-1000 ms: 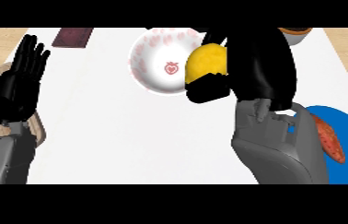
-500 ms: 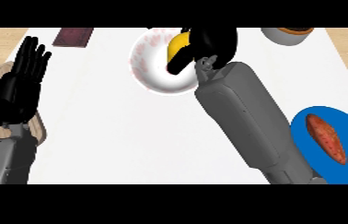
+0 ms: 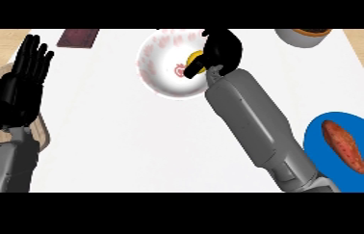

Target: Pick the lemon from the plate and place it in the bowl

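My right hand is curled round the lemon over the bowl; it looks light, rigid and waxy-slick, best cupped across its middle.

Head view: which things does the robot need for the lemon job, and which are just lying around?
Needed for the job:
- yellow lemon
- white bowl with red pattern
- round blue plate
- black right hand, fingers curled round the lemon

Just lying around:
- reddish-brown sweet potato on the plate
- dark maroon flat block
- grey pot
- resting left hand
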